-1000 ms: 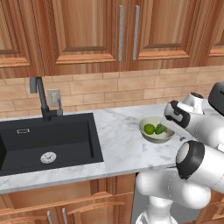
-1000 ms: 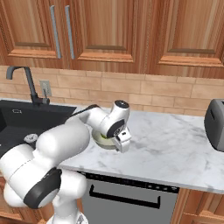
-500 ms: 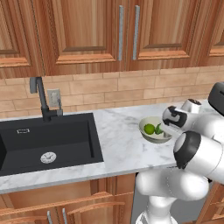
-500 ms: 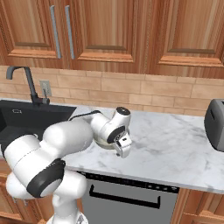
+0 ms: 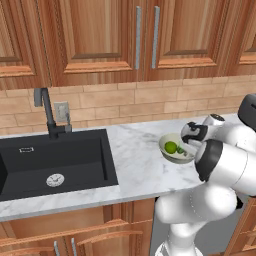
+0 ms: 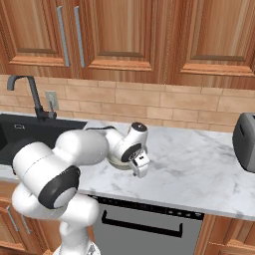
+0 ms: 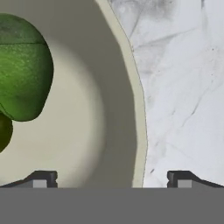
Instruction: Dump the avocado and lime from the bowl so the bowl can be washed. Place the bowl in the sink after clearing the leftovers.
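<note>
- The round, shallow, pale greenish-white bowl (image 5: 176, 150) is sitting on the white marble tabletop (image 5: 137, 170), at about 3 o'clock from the matte black rectangular sink (image 5: 52, 160) in the left base view.
- The bright yellow-green round lime (image 5: 171, 147) is lying inside the bowl, and the darker green oval avocado (image 5: 181, 149) is lying just beside it at its 3 o'clock, partly hidden by the hand.
- In the hand view, the avocado (image 7: 22, 70) is showing large at 9 o'clock, with a sliver of the lime (image 7: 3, 131) at its 7 o'clock, both resting on the bowl's inner floor.
- The arm's dark two-finger pincer (image 7: 111, 178) is pointing down over the bowl's rim (image 7: 138, 113), its tips standing wide apart, one over the bowl's inside and one over the bare marble; it is clamping nothing.
- In the right base view, the pincer (image 6: 140, 168) is hanging at the bowl's near edge, with the bowl (image 6: 118, 160) mostly hidden behind the wrist.
- The tall black faucet (image 5: 47, 112) is standing at the sink's 12 o'clock.
</note>
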Robot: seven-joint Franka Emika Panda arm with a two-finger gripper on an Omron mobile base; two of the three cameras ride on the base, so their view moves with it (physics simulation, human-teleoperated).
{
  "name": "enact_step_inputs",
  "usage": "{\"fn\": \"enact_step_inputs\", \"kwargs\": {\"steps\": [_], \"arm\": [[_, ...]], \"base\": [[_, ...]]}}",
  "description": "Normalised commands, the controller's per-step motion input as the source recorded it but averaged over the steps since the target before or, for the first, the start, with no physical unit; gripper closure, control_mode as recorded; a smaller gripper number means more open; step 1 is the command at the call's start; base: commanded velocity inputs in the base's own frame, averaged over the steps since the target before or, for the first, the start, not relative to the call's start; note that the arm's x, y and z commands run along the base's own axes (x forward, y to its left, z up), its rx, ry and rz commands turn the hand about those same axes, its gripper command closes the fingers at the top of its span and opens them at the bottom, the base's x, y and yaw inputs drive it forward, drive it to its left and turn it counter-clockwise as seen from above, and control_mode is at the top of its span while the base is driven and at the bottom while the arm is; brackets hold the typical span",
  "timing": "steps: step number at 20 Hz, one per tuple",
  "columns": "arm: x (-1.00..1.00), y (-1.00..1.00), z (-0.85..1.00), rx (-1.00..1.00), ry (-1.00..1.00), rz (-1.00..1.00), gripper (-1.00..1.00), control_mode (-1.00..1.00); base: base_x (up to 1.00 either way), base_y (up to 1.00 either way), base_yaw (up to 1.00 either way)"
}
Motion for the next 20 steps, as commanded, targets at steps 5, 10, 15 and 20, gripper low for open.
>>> {"fn": "enact_step_inputs", "kwargs": {"steps": [5, 10, 15, 20], "arm": [[0.22, 0.0, -0.33, 0.0, 0.0, -0.03, -1.0, -1.0], [0.06, 0.0, -0.2, 0.0, 0.0, -0.01, 1.0, -1.0], [0.0, 0.0, 0.0, 0.0, 0.0, 0.0, 1.0, -1.0], [0.0, 0.03, 0.03, 0.0, -0.05, 0.0, 1.0, -1.0]], "base": [[0.0, 0.0, 0.0], [0.0, 0.0, 0.0], [0.0, 0.0, 0.0], [0.0, 0.0, 0.0]]}}
